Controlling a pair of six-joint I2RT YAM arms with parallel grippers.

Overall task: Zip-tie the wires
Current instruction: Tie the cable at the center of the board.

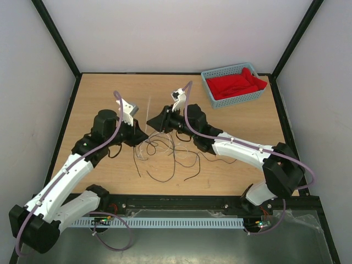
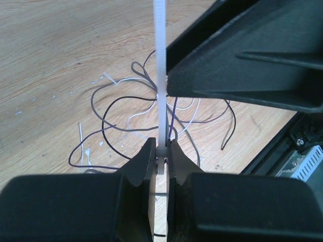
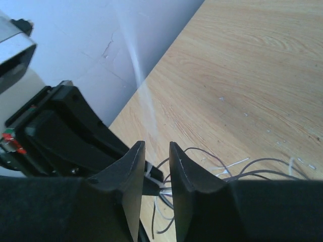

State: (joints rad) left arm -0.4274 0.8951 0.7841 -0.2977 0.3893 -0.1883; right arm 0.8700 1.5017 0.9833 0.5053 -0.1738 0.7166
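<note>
The zip tie (image 2: pixel 160 50) is a pale strip standing upright over the wires (image 2: pixel 128 108), a loose tangle of thin dark and pale strands on the wooden table. My left gripper (image 2: pixel 161 151) is shut on the zip tie's head at its fingertips, where some strands pass. From above, the left gripper (image 1: pixel 143 136) and right gripper (image 1: pixel 150 123) meet at the strip (image 1: pixel 148 107), above the wires (image 1: pixel 165 151). My right gripper (image 3: pixel 156 146) has its jaws a small gap apart. The blurred strip (image 3: pixel 141 85) rises just ahead of that gap, and I cannot tell if a finger touches it.
A blue basket (image 1: pixel 225 69) holding red cloth (image 1: pixel 236 83) sits at the table's back right corner. Black frame posts and pale walls enclose the table. A black rail (image 1: pixel 181 202) runs along the near edge by the arm bases.
</note>
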